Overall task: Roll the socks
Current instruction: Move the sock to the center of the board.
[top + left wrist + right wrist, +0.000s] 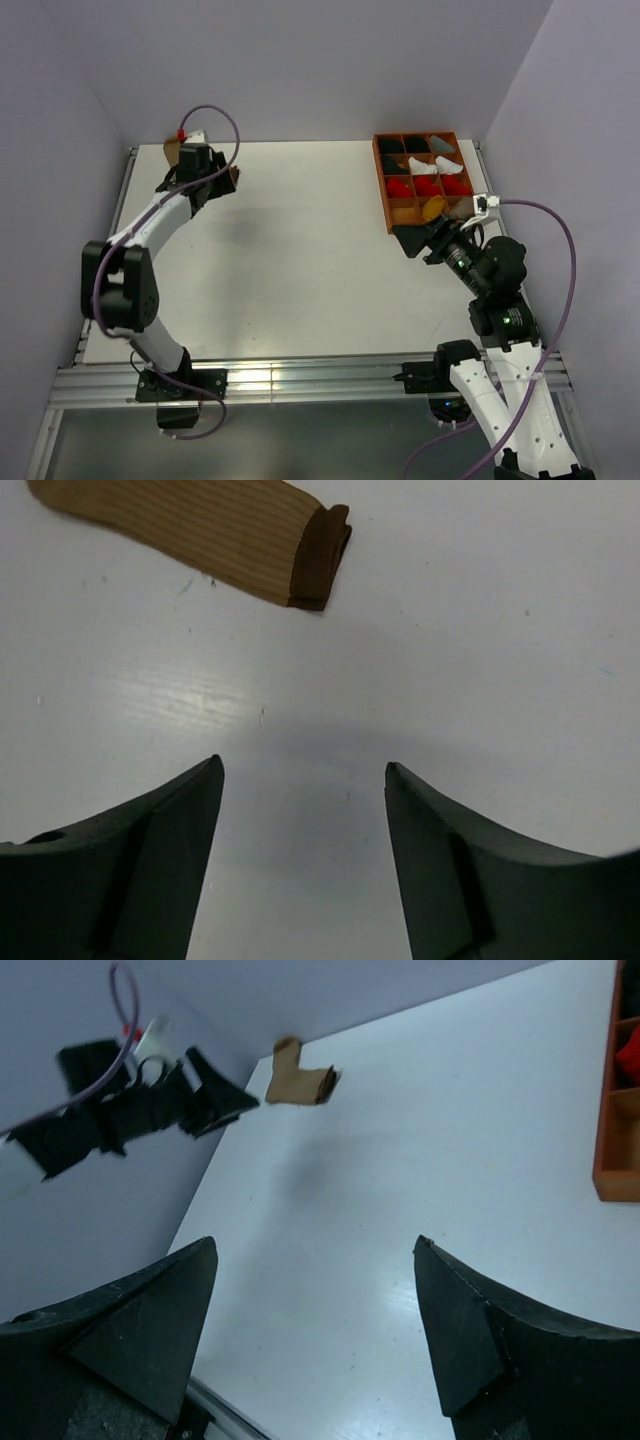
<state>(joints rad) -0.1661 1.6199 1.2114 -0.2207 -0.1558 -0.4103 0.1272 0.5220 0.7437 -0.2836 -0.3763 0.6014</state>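
R gripper (pixel 315 1250) stood open (jaws well apart) over white table (pixel 430 1160); tan sock (pixel 298 1082) lay at far edge, near L arm (pixel 110 1125).

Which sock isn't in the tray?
The tan sock with a dark cuff, lying flat on the table; the others visible sit inside the tray.

Top view: even, diffuse light; glare on rail (pixel 250 378) at 6 o'clock. Left wrist: sheen on surface (pixel 200 700) at 9 o'clock, soft shadow at centre. Right wrist: background soft at 10 o'clock.
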